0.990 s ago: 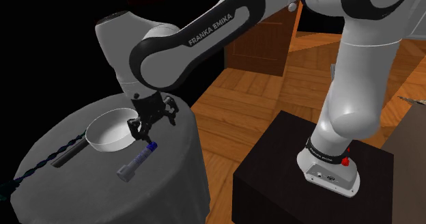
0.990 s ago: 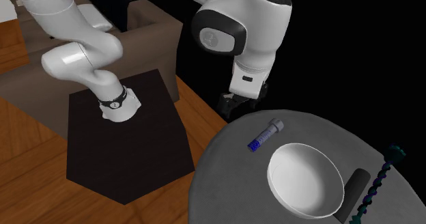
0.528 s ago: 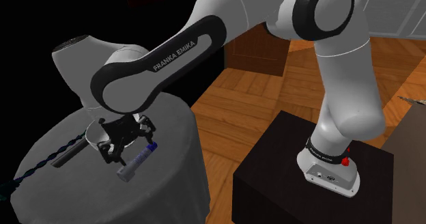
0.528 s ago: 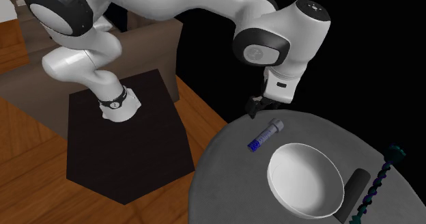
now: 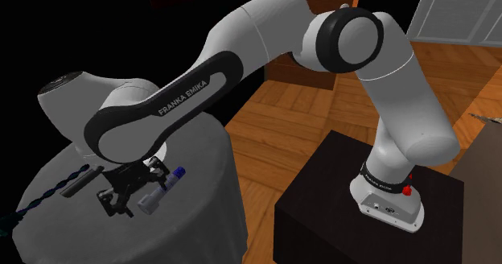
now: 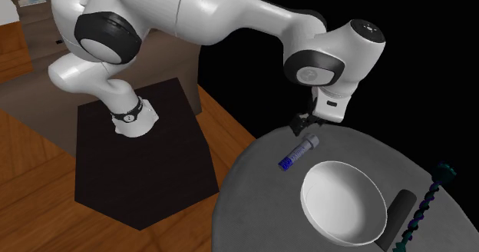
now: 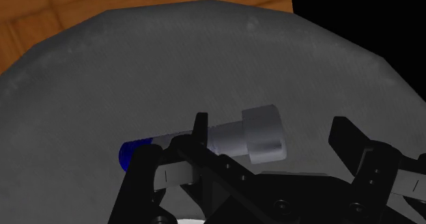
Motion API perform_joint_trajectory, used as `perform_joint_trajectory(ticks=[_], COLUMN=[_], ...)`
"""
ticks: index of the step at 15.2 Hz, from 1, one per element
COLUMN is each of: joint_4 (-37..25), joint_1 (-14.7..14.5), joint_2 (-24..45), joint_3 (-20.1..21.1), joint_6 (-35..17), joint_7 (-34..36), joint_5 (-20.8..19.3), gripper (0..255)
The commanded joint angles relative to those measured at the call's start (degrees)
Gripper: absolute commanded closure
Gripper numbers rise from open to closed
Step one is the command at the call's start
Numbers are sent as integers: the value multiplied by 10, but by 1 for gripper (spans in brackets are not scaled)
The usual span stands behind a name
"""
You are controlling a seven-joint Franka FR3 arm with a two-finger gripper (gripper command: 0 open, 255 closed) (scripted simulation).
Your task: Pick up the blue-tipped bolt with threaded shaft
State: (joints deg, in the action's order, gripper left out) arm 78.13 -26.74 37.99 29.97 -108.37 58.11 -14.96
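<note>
The bolt lies flat on the round grey table, with a grey head, a pale threaded shaft and a blue tip. In the wrist view the bolt lies just beyond my open gripper, its head in line with the gap between the fingers and neither finger touching it. From the shoulder view my gripper hovers low beside the head end of the bolt. The second exterior view puts my gripper just above and behind the bolt's head.
A white bowl sits close beside the bolt. Past it lie a dark cylinder and a twisted blue rod near the table's edge. The black stand rests on the wooden floor beside the table.
The hand has moved a short way over the table to the bolt's head end and come lower. The bolt and the bowl have stayed put.
</note>
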Motion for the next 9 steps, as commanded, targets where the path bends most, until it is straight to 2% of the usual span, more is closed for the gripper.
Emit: perform_joint_trajectory(ticks=[1, 5, 6, 9], joint_4=[7, 17, 18, 17], joint_1=[0, -1, 0, 0], joint_2=[5, 12, 11, 11], joint_3=[-2, -4, -4, -4], joint_6=[-12, -28, -28, -28], joint_7=[2, 3, 3, 3], joint_5=[-2, -6, -5, -6], gripper=[0, 0, 255, 255])
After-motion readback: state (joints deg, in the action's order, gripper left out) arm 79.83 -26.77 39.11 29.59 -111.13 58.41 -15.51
